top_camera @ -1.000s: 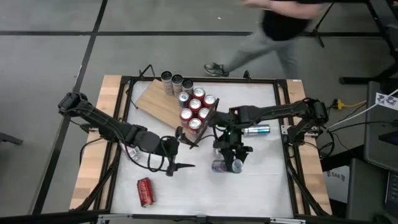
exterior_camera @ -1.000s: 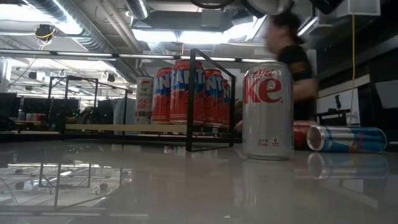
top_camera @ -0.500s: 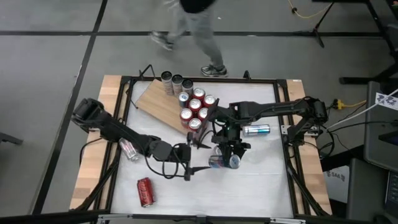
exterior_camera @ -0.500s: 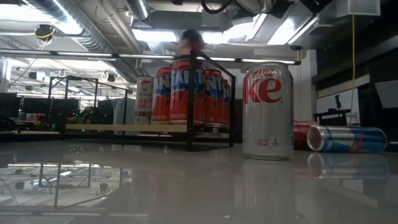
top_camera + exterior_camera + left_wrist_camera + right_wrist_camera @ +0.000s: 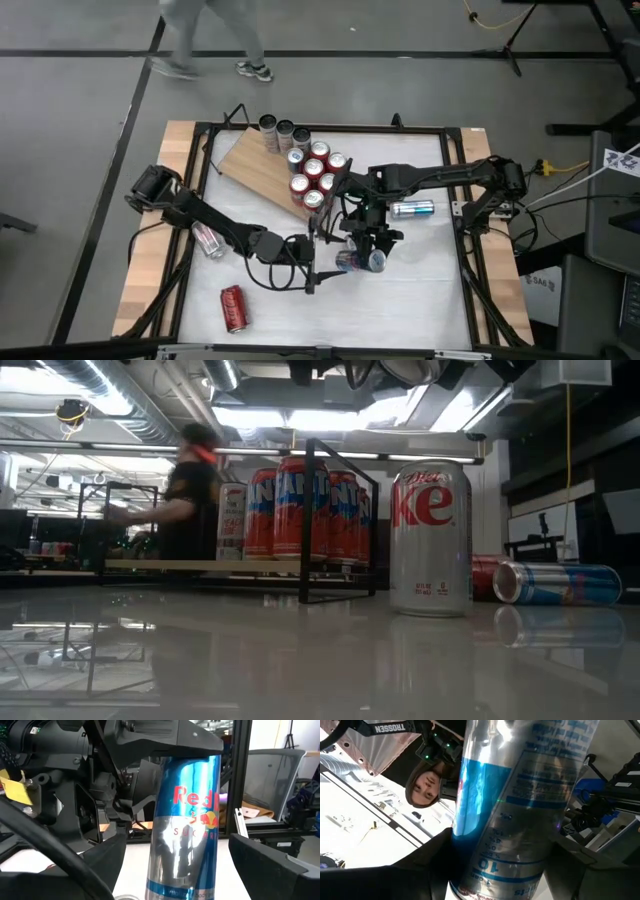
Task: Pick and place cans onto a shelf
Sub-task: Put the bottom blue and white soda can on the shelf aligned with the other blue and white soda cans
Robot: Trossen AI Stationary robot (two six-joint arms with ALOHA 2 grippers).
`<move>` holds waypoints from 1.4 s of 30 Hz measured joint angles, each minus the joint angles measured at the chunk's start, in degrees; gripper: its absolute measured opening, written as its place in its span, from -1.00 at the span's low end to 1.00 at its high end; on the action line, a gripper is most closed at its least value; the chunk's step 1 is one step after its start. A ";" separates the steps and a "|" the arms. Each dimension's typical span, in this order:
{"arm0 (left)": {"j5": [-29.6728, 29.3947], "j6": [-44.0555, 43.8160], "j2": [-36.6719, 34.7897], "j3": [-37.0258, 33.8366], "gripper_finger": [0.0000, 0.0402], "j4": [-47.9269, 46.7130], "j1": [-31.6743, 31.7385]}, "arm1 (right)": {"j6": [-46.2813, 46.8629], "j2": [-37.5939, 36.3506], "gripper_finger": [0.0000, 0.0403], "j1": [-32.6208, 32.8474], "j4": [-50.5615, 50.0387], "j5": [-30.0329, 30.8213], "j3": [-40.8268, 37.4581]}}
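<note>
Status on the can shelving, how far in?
Done: a cluster of red and slim cans stands on the shelf. In hand: the right tool grips a blue-and-silver slim can, and the left tool sits open around it, as if for a handover. Left: a silver can upright, a blue can, a red can and another can lying on the table.
</note>
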 joint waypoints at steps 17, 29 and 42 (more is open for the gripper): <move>0.95 -1.60 1.46 0.00 0.72 3.76 0.22 | 0.21 0.00 0.20 -0.02 0.17 0.17 0.00; -15.55 1.43 -3.92 0.00 0.72 -13.38 -3.80 | 0.07 0.00 0.20 -0.02 0.26 0.73 0.00; -38.14 0.83 -14.71 -0.05 0.72 -30.61 -10.93 | -0.09 -0.07 0.20 -0.02 0.35 0.50 0.04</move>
